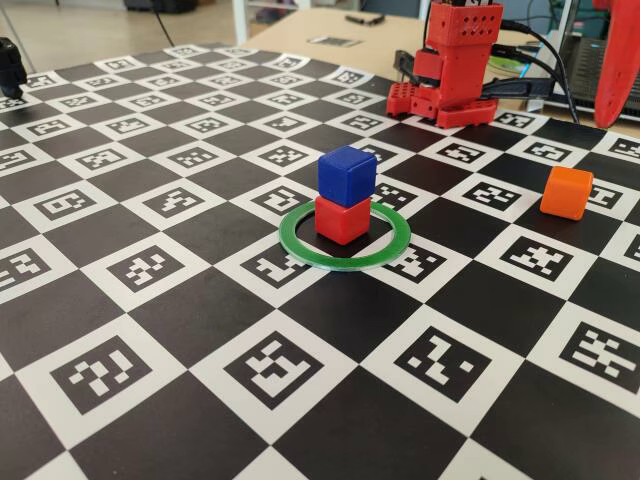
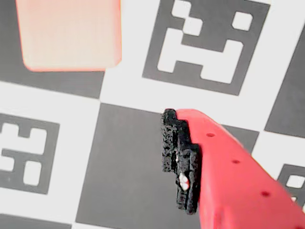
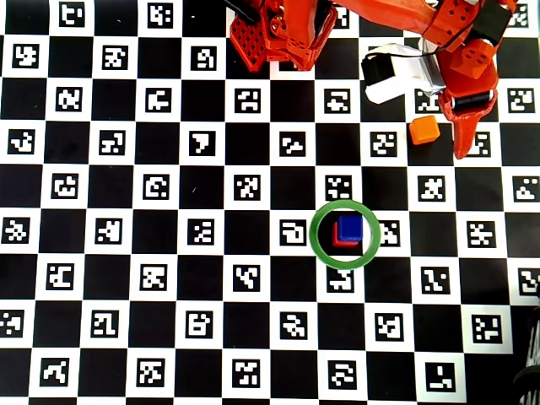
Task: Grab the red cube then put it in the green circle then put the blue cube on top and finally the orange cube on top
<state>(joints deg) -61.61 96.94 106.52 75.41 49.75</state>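
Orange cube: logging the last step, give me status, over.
Gripper beside orange cube, empty, jaw state unclear. Blue cube stacked on red cube inside green ring. Nothing in the way.

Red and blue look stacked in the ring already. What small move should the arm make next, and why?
Probably shift the gripper sideways over the orange cube and lower around it. The blue cube already sits on the red cube inside the green ring, while the orange one lies alone on the board, just beside the gripper in the overhead view.
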